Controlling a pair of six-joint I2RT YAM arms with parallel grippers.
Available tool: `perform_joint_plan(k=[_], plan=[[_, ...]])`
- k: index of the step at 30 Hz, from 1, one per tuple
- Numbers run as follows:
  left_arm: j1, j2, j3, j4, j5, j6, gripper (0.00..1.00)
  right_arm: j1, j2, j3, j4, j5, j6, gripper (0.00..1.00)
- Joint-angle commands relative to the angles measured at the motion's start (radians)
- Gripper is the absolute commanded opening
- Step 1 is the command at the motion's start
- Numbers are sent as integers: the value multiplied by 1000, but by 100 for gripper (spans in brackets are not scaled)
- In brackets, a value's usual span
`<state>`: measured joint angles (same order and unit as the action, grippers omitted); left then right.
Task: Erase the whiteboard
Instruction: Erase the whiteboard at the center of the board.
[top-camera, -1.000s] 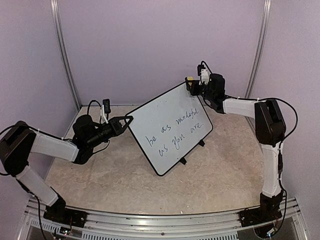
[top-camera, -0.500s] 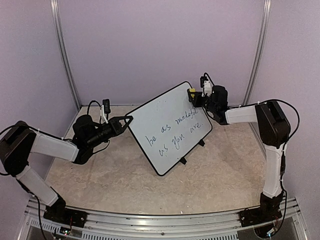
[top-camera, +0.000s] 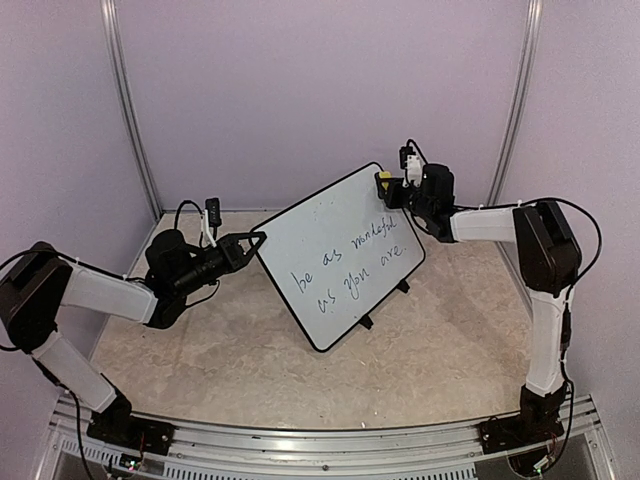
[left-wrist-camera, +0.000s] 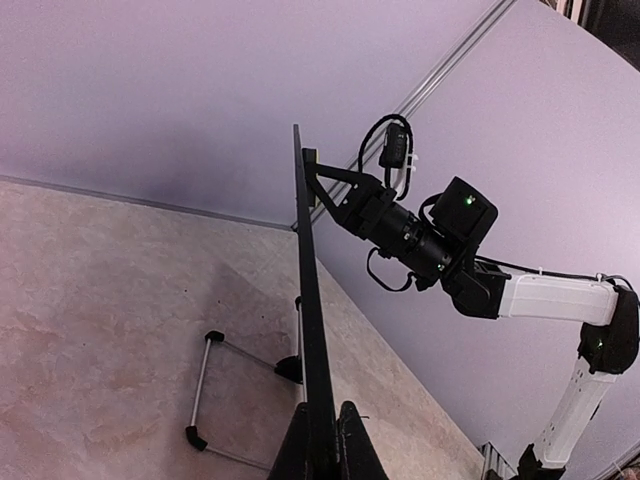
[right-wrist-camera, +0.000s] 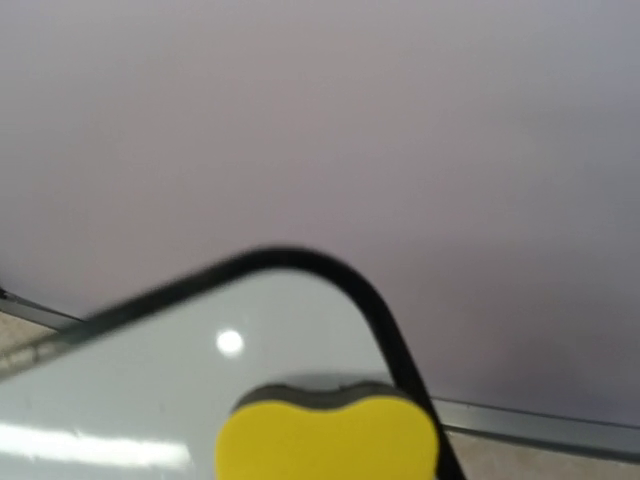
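Whiteboard (top-camera: 340, 255) stood tilted on beige marbled table (top-camera: 440, 335), lilac walls (top-camera: 320, 90) behind. L gripper (top-camera: 258, 238) clamped its edge; R gripper (top-camera: 387, 187) held yellow sponge (right-wrist-camera: 327, 440) at top corner.

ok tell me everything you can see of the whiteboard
The whiteboard is a thin white rectangle with rounded corners and a narrow black rim, and its face looks glossy. Dark handwriting, roughly "be as wonderful as you are", is not yet erased. It stands nearly upright on a silver metal stand on the table, turned at an angle. The left gripper clamps its upper left corner. The right gripper holds a yellow sponge at its upper right corner, seemingly touching.
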<state>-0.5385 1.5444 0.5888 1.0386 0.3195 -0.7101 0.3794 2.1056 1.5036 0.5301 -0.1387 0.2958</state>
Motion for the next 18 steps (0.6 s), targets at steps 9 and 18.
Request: perform_joint_plan(k=[9,18], plan=[[-26,-15,8,95,114,34,0,17,-41,-185,5,-50,-42,3],[-30,-7,9,98,115,32,0,135,-149,-234,-27,-17,-147,3]])
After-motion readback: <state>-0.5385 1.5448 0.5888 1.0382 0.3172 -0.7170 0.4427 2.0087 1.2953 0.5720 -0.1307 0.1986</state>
